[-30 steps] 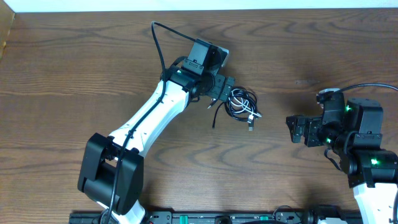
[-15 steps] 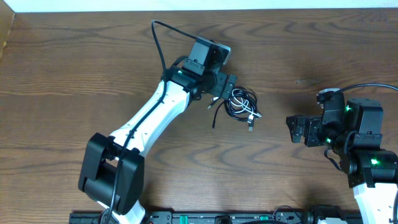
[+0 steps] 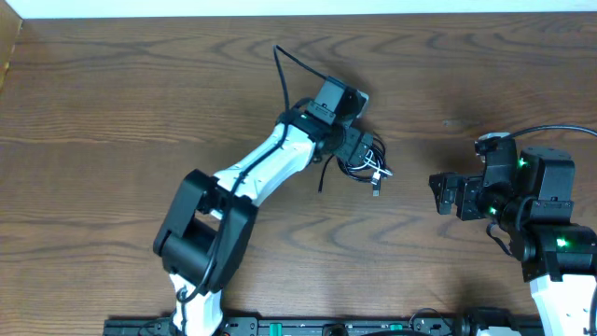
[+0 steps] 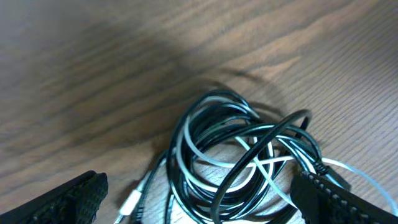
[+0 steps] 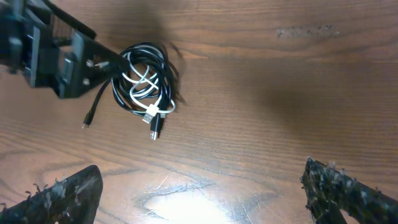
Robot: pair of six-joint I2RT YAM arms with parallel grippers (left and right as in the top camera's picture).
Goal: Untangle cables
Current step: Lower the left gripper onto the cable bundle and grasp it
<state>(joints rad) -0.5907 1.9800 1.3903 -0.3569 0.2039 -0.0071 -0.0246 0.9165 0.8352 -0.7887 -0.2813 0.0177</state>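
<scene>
In the left wrist view the left claw (image 4: 205,198) is released. Its two dark fingers (image 4: 68,199) stand wide apart in the lower corners of the frame and nothing is held between them. Just beyond them, in the lower middle of the frame, lie the cables (image 4: 242,155). They are black and white cords coiled into one loose bundle on the tabletop (image 4: 93,62). A small silvery plug end (image 4: 134,199) sticks out at the lower left of the bundle, near the left finger.

I think the step in hand is the first grasp. To do it well, the claw should close on one cord only, best on a free end or an outer loop, and not on the whole coil. The pull should then be slow and go outward, because a quick pull may only drag the bundle over the wood.

Further away, at the right of the overhead frame, the right claw (image 3: 440,193) is also released and empty, well apart from the bundle. It could come closer and hold down the rest.
</scene>
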